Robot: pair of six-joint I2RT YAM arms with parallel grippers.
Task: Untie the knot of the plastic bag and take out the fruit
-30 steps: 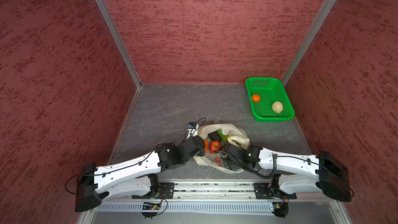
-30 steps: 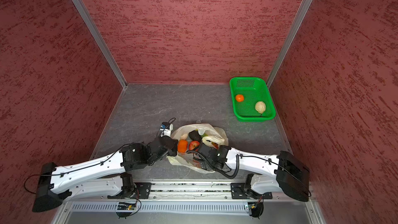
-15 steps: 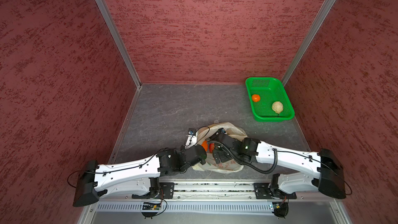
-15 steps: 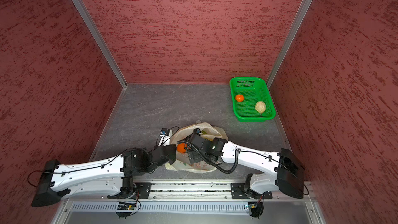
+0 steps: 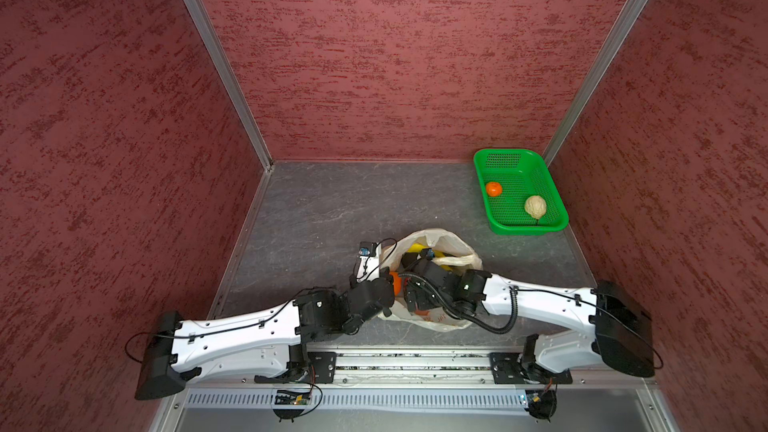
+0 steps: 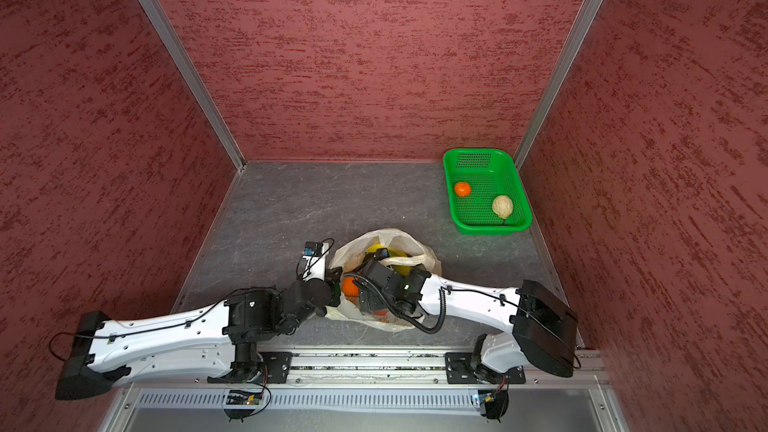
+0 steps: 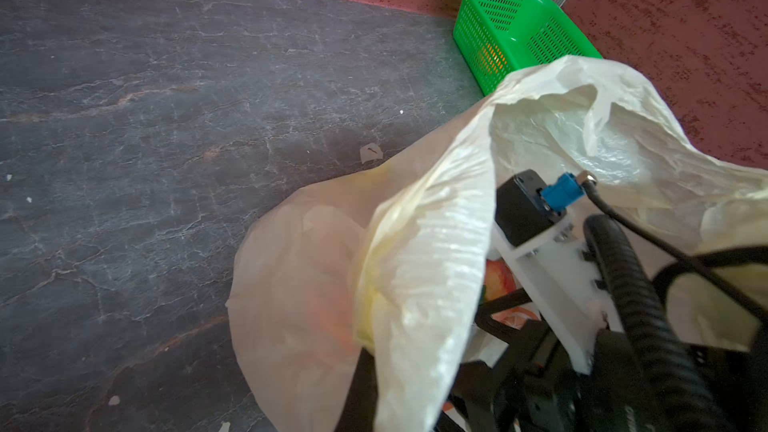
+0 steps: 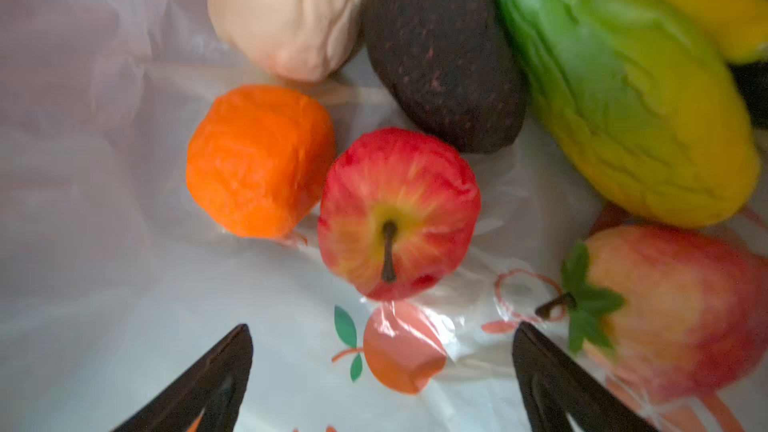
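Note:
The plastic bag (image 5: 432,236) (image 6: 386,236) lies at the table's front middle with its mouth wide open; the knot does not show in any view. My left gripper (image 5: 386,278) is shut on the bag's left edge, and the film (image 7: 415,263) drapes over its jaws. My right gripper (image 8: 382,326) is open inside the bag, just above the printed film. Ahead of its fingertips (image 8: 232,351) lie fruit: a red apple (image 8: 397,214), an orange (image 8: 259,160), a dark avocado (image 8: 440,47), a green-yellow mango (image 8: 623,110), a cream bumpy one (image 8: 291,6), a second apple (image 8: 673,309).
A green basket (image 5: 557,201) (image 6: 521,201) stands at the back right against the wall, holding an orange (image 5: 493,189) and a cream bumpy fruit (image 5: 535,206). Red walls close in the grey table on three sides. Both arms meet at the bag.
My right gripper has moved left, back and slightly up inside the bag's mouth, staying open. My left gripper dipped toward the front and came back, still shut on the bag's edge.

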